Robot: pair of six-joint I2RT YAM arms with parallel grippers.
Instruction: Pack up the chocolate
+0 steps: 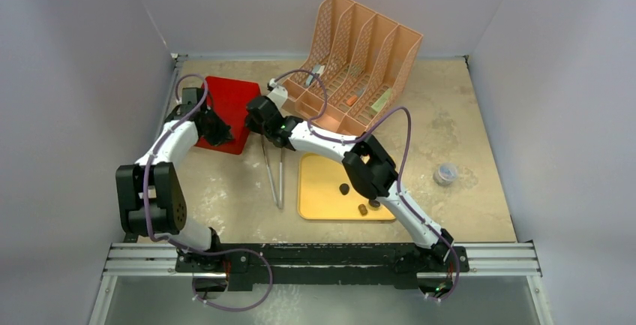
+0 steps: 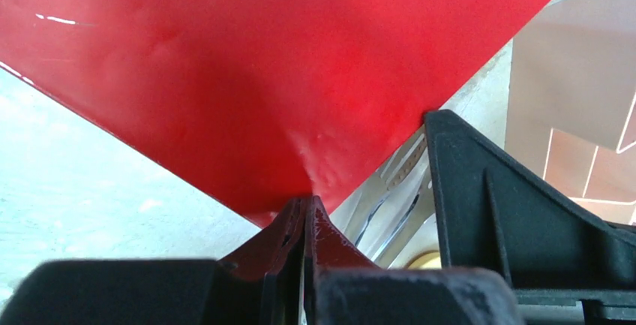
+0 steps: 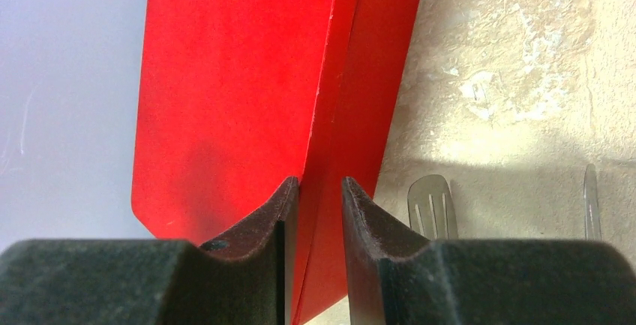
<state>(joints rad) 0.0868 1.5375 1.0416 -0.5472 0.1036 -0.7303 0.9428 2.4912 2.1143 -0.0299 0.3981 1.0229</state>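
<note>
Three dark brown pieces of chocolate [image 1: 343,188] lie on the yellow tray [image 1: 322,190] at centre front, and neither gripper is near them. A flat red box [image 1: 229,103] sits at the back left. My left gripper [image 1: 221,136] is shut at its near edge; in the left wrist view the jaws [image 2: 307,203] pinch nothing, their tips at the red surface [image 2: 285,77]. My right gripper [image 1: 256,118] is at the box's right side. In the right wrist view its fingers [image 3: 320,188] straddle the red edge [image 3: 330,115], closed on it with red filling the narrow gap.
Metal tongs [image 1: 274,179] lie between the red box and the yellow tray, their slotted tip [image 3: 430,205] just right of my right fingers. A peach file organizer [image 1: 360,62] stands at the back centre. A small clear cup [image 1: 445,173] sits at the right.
</note>
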